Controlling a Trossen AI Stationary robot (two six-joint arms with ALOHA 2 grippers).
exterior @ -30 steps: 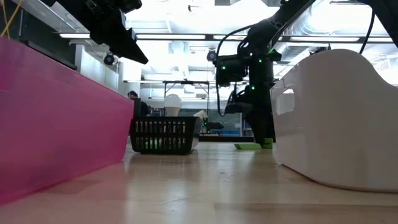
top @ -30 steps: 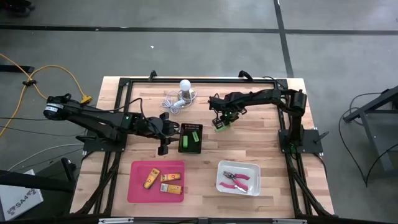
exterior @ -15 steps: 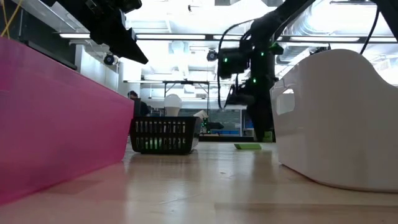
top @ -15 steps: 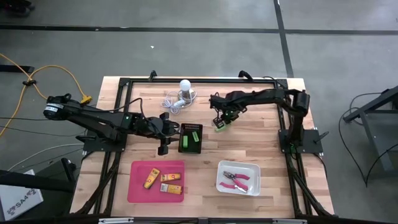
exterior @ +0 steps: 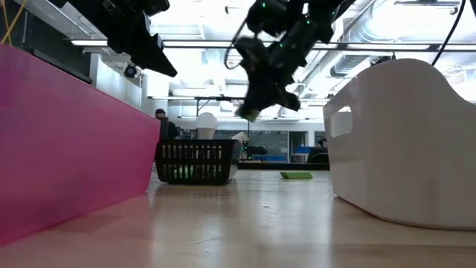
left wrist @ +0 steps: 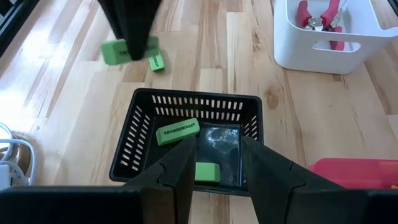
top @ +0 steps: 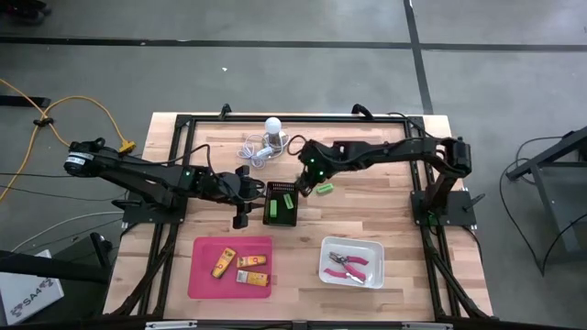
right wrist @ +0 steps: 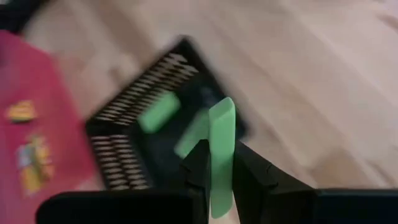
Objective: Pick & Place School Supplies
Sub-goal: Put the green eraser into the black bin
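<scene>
My right gripper [right wrist: 217, 149] is shut on a bright-green piece [right wrist: 221, 134] and hangs in the air [exterior: 251, 112] just right of the black basket [top: 282, 203]. Two more green pieces [left wrist: 177, 132] [left wrist: 207, 171] lie inside the basket. Another green piece [top: 324, 189] lies flat on the wood to the basket's right. Open and touching nothing, my left gripper [left wrist: 217, 174] hovers high over the basket's left end [top: 249, 191]. Yellow-orange pieces [top: 240, 266] lie in the pink tray [top: 204, 280]. A pink-handled tool [top: 347, 268] lies in the white bin [top: 371, 249]. My right gripper pinches the green piece between its two fingers by one end [right wrist: 221, 180]. The piece lies along the fingers, and its other end [right wrist: 222, 109] juts out past the fingertips. The fingers slant down from the table's right side. The piece is lifted clear of the table.
A white bulb [top: 272, 126] with a coiled pale cord [top: 256, 151] lies behind the basket near the far edge. The pink tray and the white bin stand side by side along the near edge. Bare wood shows between them and the basket.
My right gripper has risen from the tabletop with the green piece, which is now lifted clear. It has gone toward the table's left, toward the basket, and has tipped and rolled on the way. One green piece has stayed on the wood where the gripper was.
</scene>
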